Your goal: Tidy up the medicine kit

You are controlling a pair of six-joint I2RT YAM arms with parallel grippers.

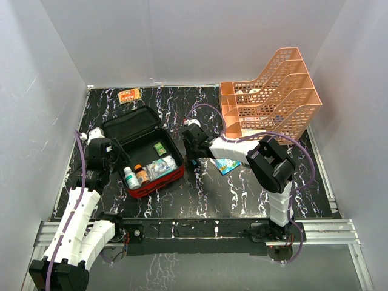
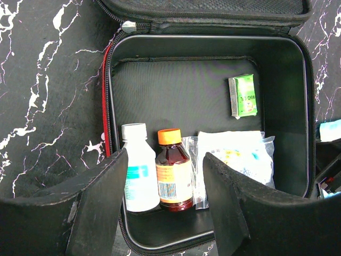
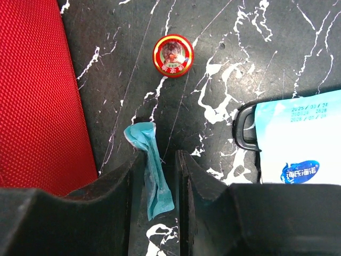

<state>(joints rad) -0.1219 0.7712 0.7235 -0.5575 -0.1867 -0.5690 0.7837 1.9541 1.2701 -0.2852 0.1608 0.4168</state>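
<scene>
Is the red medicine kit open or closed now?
Open. The lid of the medicine kit is folded back, and the inside shows a white bottle, a brown bottle and a green packet.

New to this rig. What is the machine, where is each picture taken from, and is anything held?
The machine is a left arm and a right arm bolted at the table edge, each with a two-finger gripper. One picture looks down from above; the others come from wrist cameras. The open red medicine kit holds a white bottle, brown bottle, green sachet and clear bag. The left gripper hangs open by it, empty. The right gripper straddles a teal strip beside the kit; a pinch cannot be confirmed. A red tin, blue packet and orange tray lie nearby.
</scene>
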